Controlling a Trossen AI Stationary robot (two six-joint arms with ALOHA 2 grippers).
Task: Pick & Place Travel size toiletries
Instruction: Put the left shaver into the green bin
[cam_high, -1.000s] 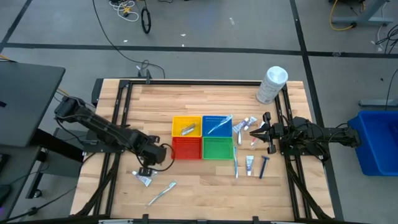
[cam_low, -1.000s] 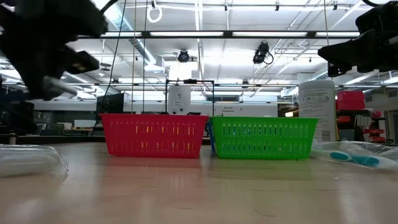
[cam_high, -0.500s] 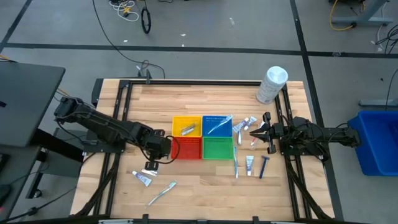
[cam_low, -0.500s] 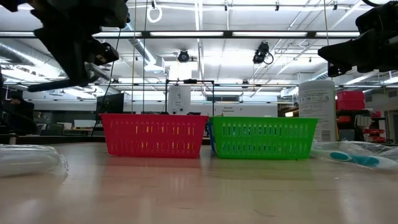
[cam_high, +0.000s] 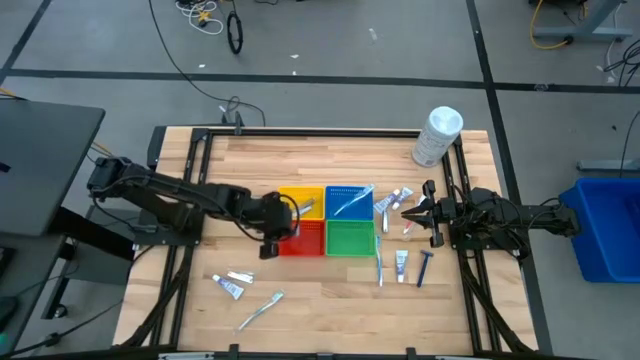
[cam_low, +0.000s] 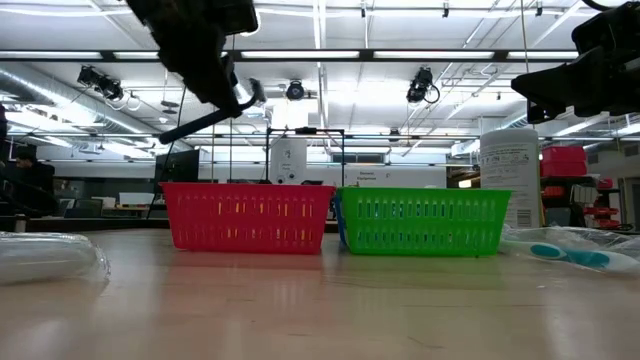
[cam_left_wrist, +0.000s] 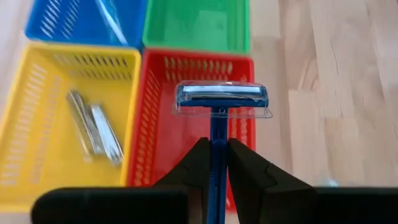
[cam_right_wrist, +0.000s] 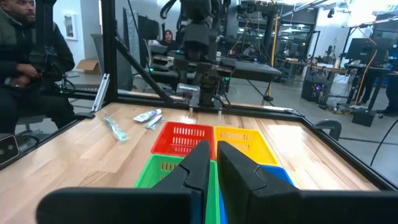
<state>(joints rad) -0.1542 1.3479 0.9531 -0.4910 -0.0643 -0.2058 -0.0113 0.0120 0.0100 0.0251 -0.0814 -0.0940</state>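
Behind the wooden table (cam_high: 320, 300) we see a workshop with ceiling lights, and in the right wrist view a seated person (cam_right_wrist: 28, 68) cut off at the picture's edge. From the low view only the red basket (cam_low: 248, 216) and the green basket (cam_low: 424, 220) show fully; the yellow basket (cam_high: 300, 202) and blue basket (cam_high: 349, 200) are hidden behind them, and a clear wrapper at the table's near edge is too blurred for us to name. Our left gripper (cam_left_wrist: 212, 163) has its fingers (cam_left_wrist: 191, 165) closed tight on the blue handle of a razor (cam_left_wrist: 222, 102), whose capped head sticks out just beyond the fingertips, above the red basket and not touching it. Past it we make out silvery packets (cam_left_wrist: 93, 127) lying in the yellow basket, though we cannot count them surely. Our right gripper (cam_right_wrist: 211, 163) waits at the table's right side with its fingers nearly together and nothing between them. Beyond those fingertips, between them and the baskets, we count two small tubes (cam_high: 391, 200); beside them lie one toothbrush (cam_high: 379, 262), one more tube (cam_high: 401, 265) and one second razor (cam_high: 424, 266). Well away from the left fingers lie one further tube, one silvery packet and one wrapped toothbrush (cam_high: 260, 310). We count four baskets and one white canister (cam_high: 437, 136).
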